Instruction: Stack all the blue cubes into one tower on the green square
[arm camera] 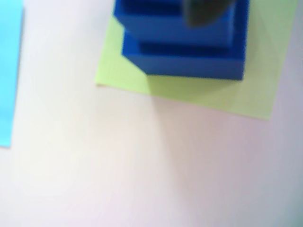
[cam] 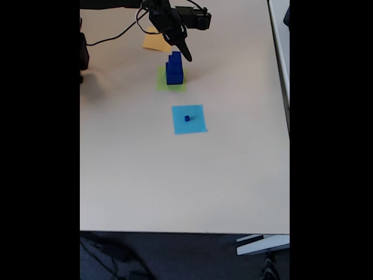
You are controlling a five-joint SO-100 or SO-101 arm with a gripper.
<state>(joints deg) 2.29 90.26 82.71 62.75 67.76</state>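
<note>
Solid dark-blue cubes, graded sizes: three stacked in a stepped tower (cam: 174, 69) just below the black claw (cam: 187, 56) on the flat, paper-thin lime-green square (cam: 164, 85); one tiny cube (cam: 187, 118) well in front of the claw on the flat light-blue square (cam: 189, 119). One orange-yellow flat square (cam: 152, 41) lies behind the claw on the smooth beige table (cam: 175, 175). The claw holds nothing; how far it gapes cannot be told.

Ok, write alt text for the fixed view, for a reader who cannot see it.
A stepped tower of blue cubes stands on a green square near the far edge of a beige table, with the robot arm's hand poised just above it. One tiny blue cube sits alone on a light-blue square nearer the camera, and an orange-yellow square lies behind the tower.
</note>
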